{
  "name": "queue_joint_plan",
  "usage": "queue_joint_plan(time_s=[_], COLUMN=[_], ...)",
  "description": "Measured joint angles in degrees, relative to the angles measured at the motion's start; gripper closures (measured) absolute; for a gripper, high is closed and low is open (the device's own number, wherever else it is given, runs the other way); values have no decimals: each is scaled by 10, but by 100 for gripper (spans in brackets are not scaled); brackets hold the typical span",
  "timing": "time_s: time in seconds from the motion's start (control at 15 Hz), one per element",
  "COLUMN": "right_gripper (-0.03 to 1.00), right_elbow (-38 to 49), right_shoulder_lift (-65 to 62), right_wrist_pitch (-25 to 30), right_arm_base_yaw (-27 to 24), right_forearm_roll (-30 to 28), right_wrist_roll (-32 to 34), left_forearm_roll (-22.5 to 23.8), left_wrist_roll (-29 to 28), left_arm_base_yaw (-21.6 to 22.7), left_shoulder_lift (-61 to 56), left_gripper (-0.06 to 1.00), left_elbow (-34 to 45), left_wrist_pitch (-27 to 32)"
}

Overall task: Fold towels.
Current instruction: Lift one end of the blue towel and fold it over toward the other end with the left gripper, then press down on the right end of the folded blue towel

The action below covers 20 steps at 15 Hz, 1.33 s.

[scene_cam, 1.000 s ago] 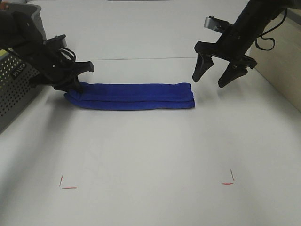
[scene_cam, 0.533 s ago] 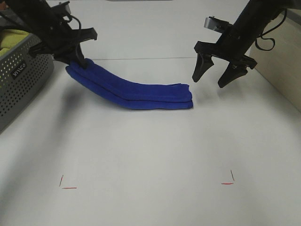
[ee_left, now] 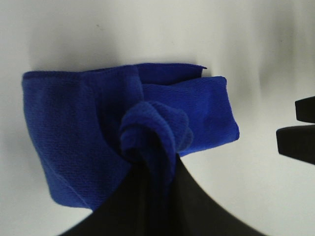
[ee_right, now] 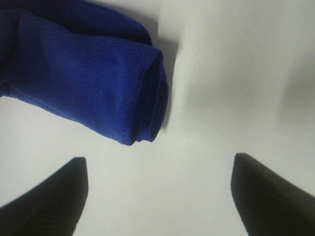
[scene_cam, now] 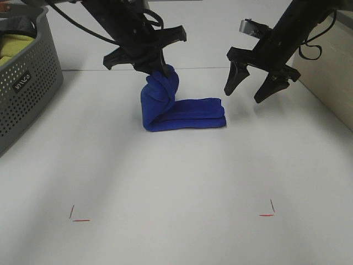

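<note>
The royal-blue towel (scene_cam: 182, 113) lies folded on the white table, its right part flat and its left end lifted and bunched up above it. My left gripper (scene_cam: 158, 70) is shut on that raised end, which shows as a blue knot (ee_left: 152, 130) in the left wrist view. My right gripper (scene_cam: 252, 90) hangs open above the table just right of the towel's right end (ee_right: 142, 98), holding nothing; its dark fingertips (ee_right: 49, 196) stand wide apart.
A grey perforated basket (scene_cam: 25, 83) with a yellow-green cloth (scene_cam: 12, 47) stands at the left edge. Red corner marks (scene_cam: 77, 216) (scene_cam: 268, 211) lie on the table toward the front. A wooden surface (scene_cam: 331, 72) borders the right side.
My left gripper has carried the towel's left end up and to the right, over the middle, so the long strip now doubles over. The right gripper has stayed still and open.
</note>
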Motion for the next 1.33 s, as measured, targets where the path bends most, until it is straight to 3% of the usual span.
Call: queue_joint_plan(time_s=[0.2,0.33,0.47,0.67,0.87,1.0,1.33], right_gripper=[21,21,21,21,21,21,21], right_elbow=[0,0,0,0,0,0,81], right_shoulder_lift=[0,0,0,-11,-33,-45,-46], right_wrist_pitch=[3,4,5,7,7,10,14], right_arm_base_yaw=[0,0,0,0,0,0,0], right_forearm_roll=[2,11,19,23,32,81,329], right_wrist_roll=[0,0,1,1,1,-11,-167], left_forearm_roll=[-41,-93,-152,-244,-241,-209,-159], left_wrist_roll=[-24,-22,8,76,107,113,114], left_arm_base_yaw=[-13,-14,-16,-16,-2,28,107], left_shoulder_lift=[30,41,42,42,32,17,-17], left_gripper=[81,62,44,38,37,37,37], left_elbow=[0,0,0,0,0,-3,-5], left_wrist_pitch=[-39,-49,-69,-81,-97,-104,-88])
